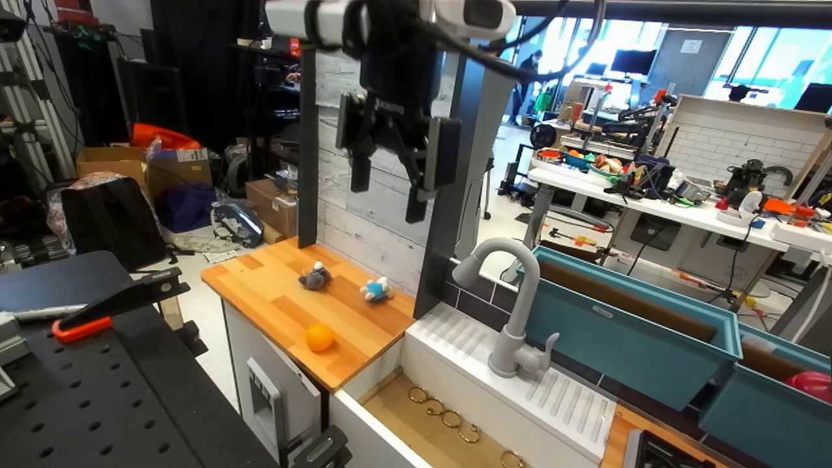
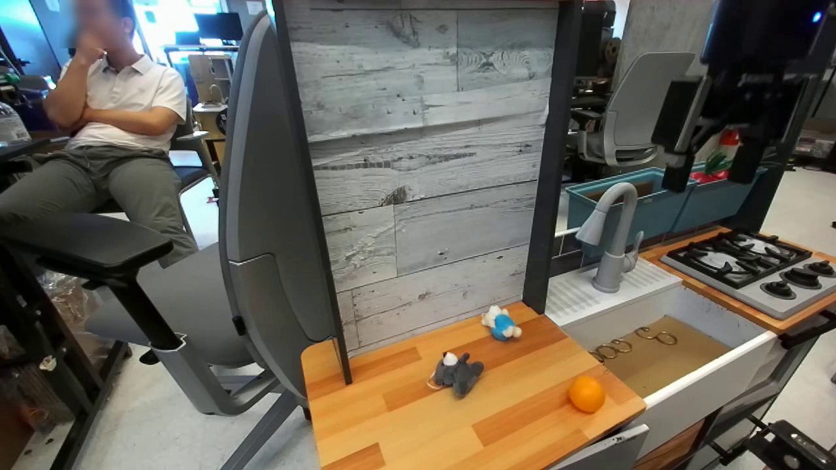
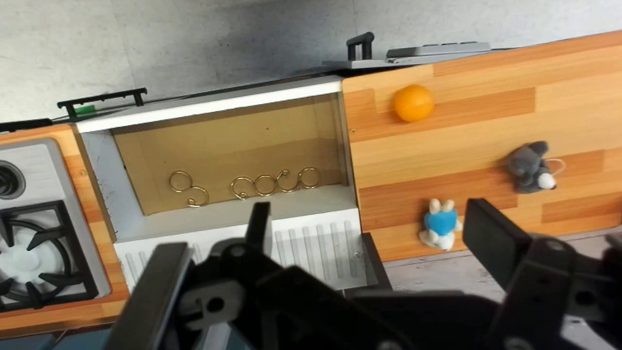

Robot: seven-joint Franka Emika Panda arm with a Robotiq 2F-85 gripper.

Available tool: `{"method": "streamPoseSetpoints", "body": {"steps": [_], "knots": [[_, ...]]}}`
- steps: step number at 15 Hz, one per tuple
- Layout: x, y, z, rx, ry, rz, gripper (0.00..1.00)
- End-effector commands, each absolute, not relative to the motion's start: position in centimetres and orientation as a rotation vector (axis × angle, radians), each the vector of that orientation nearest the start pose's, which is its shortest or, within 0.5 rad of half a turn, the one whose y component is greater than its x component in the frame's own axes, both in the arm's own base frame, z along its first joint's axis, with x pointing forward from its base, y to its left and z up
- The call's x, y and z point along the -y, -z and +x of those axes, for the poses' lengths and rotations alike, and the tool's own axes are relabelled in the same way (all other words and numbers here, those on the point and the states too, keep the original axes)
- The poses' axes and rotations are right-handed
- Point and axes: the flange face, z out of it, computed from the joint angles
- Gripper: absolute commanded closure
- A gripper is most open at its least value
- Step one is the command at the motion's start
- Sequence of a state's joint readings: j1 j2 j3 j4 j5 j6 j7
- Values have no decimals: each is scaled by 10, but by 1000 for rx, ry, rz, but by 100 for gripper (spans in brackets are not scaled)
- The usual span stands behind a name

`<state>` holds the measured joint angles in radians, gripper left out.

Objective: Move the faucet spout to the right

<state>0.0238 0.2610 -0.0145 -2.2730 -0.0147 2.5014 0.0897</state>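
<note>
The faucet spout (image 1: pixel 525 292) is a silver-grey gooseneck rising from a thick grey base on the white ridged ledge behind the sink. It also shows in an exterior view (image 2: pixel 622 228); its head points toward the wooden counter with the toys. A small lever sits on the base's side. My gripper (image 1: pixel 389 188) is open and empty, well above the counter and apart from the spout. It also shows in an exterior view (image 2: pixel 712 166) and in the wrist view (image 3: pixel 369 218), where its jaws are wide apart and hide most or all of the faucet.
The sink (image 3: pixel 209 104) holds gold rings. An orange ball (image 1: pixel 319 337), a grey plush toy (image 1: pixel 316 277) and a blue-white plush toy (image 1: pixel 377 289) lie on the wooden counter. A dark post (image 1: pixel 439 260), teal planters (image 1: pixel 624 325) and a stove (image 2: pixel 751 267) stand near the faucet.
</note>
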Motion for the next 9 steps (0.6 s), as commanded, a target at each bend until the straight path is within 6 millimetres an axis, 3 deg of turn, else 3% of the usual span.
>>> {"method": "streamPoseSetpoints", "body": {"steps": [1,9], "knots": [[-1,-196,574,-62,-21,-3212,0],[-3,-152,626,-240,291,-3161,0]]}}
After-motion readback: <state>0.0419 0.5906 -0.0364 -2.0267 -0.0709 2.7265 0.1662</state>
